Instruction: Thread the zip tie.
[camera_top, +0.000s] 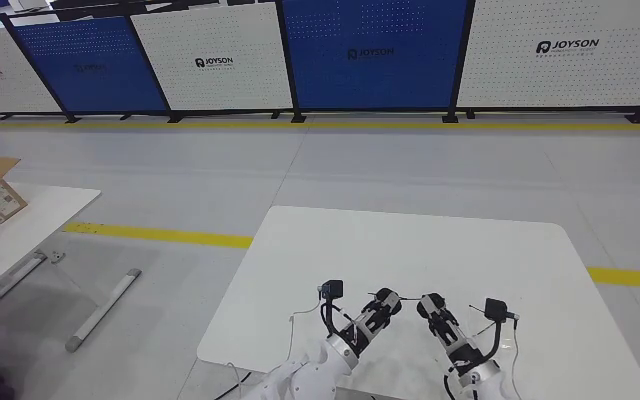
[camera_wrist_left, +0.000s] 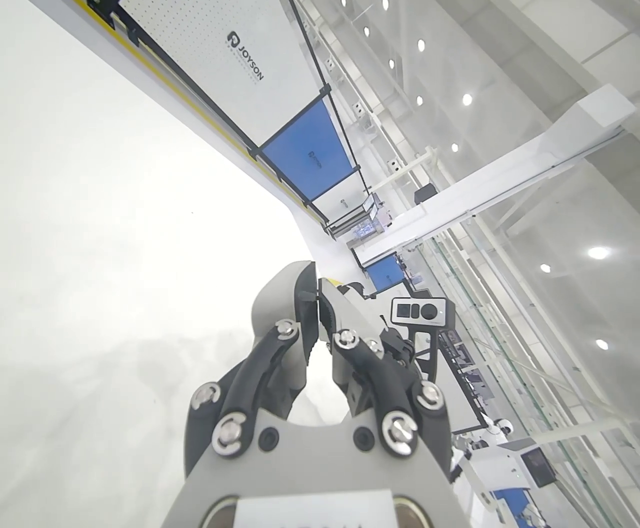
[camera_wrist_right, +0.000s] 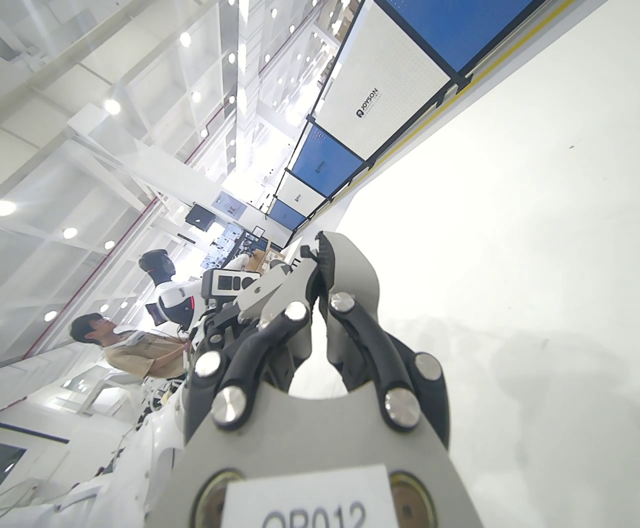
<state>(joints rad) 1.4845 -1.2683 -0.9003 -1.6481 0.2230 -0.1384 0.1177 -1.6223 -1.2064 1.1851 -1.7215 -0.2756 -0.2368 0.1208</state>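
My left gripper (camera_top: 388, 298) hovers well above the white table (camera_top: 420, 250) near its front edge, fingers pressed together with a thin black zip tie between them. In the left wrist view the same gripper (camera_wrist_left: 317, 296) is shut, with the bare table surface (camera_wrist_left: 125, 225) beside it. My right gripper (camera_top: 430, 302) sits close beside the left one, a small gap apart, and is also shut. Its own wrist view shows the ridged fingertips (camera_wrist_right: 325, 250) meeting with the zip tie held. The two grippers point away from the robot, angled in toward each other.
The white tabletop stretches ahead of both grippers to its far edge (camera_top: 420, 212). A second table (camera_top: 40, 215) stands off to the left across a floor gap. Blue and white partition panels (camera_top: 370, 55) line the back of the room.
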